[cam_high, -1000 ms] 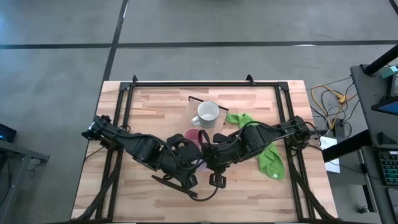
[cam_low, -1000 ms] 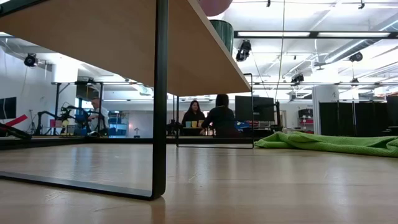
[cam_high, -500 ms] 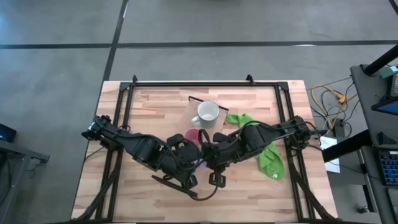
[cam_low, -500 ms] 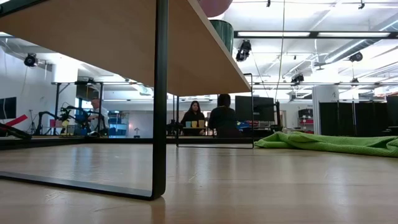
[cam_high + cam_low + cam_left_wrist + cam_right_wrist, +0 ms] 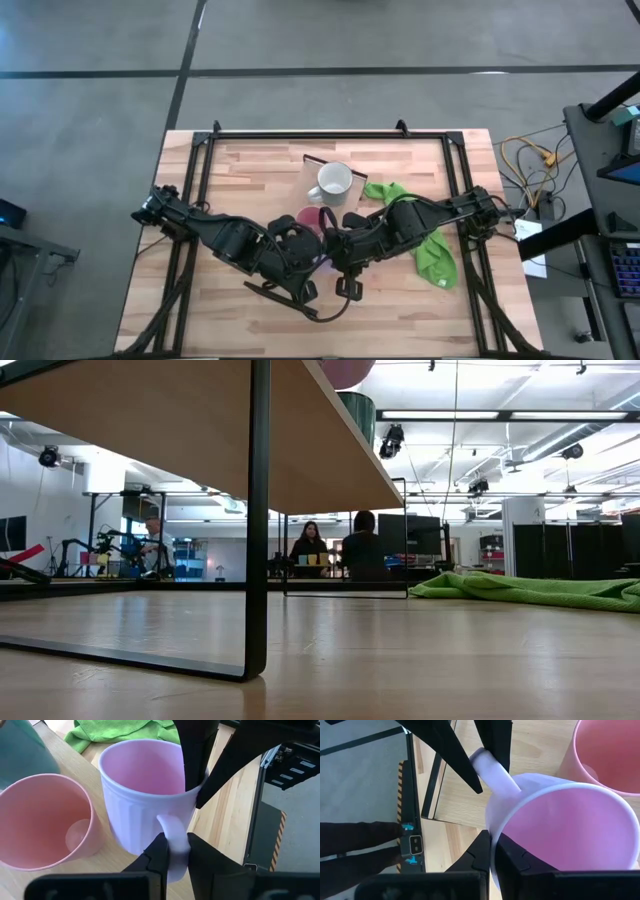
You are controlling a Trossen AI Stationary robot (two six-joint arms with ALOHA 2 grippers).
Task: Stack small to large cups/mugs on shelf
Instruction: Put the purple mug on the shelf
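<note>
The lilac-pink mug [image 5: 145, 790] is held upright in the air by the edge of the light-wood shelf [image 5: 150, 430], next to the salmon-pink cup [image 5: 42, 820]. Both grippers are on it. My left gripper [image 5: 175, 855] is shut on its handle, and my right gripper [image 5: 492, 850] is shut on its rim. In the high view the two arms meet over the mug and hide most of it. The salmon cup [image 5: 310, 220] shows just beyond them. The pale mug [image 5: 335, 180] stands farther along the shelf, near its far end. My left gripper pinches the lilac mug's handle [image 5: 174, 837] between its two fingers, one on each flat side of the loop. The fingers come from above, slanting down. The mug is held upright, clear of the shelf. My right gripper pinches the mug's rim [image 5: 495, 837] on the side away from the salmon cup. One finger is inside the mug and one is outside [image 5: 192, 765]. The fingers come from above, slanting down. The mug stays upright.
A green cloth [image 5: 430, 250] lies crumpled on the table, right of the shelf under my right arm. The shelf stands on thin black legs [image 5: 260, 520] above the tabletop. A black frame [image 5: 330, 135] runs round the table. People sit in the room far behind.
</note>
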